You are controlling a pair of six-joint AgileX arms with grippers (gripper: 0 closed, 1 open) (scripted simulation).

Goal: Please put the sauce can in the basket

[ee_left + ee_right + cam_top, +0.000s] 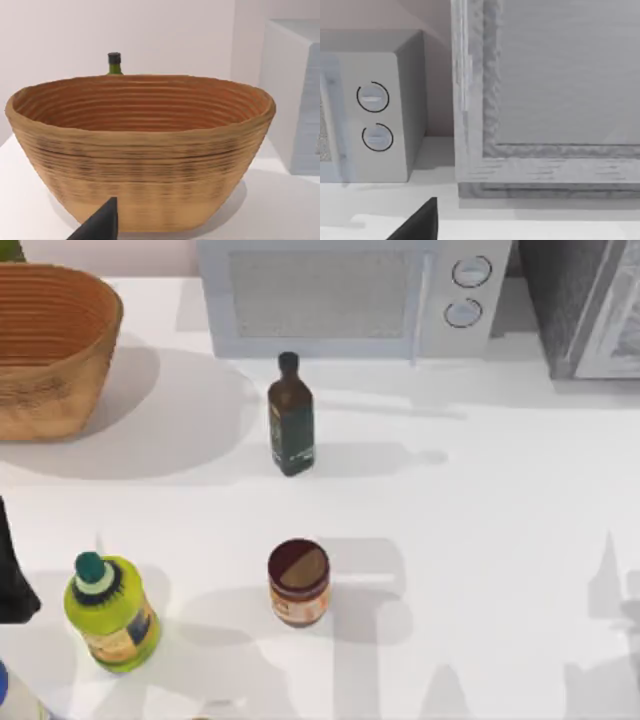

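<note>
The sauce can is a short cylinder with a red-brown and tan top and a red-orange label. It stands upright on the white table, front of centre, with nothing touching it. The wicker basket sits at the table's far left corner. In the left wrist view the basket is close, its ribbed inside bare. A dark part of my left gripper pokes in just before its wall. My left arm is at the table's left edge, well left of the can. My right gripper faces the back right appliances.
A tall dark green-labelled bottle stands between can and microwave. A yellow-green bottle with teal cap stands at the front left. A grey cabinet fills the back right corner. Another bottle's neck rises behind the basket.
</note>
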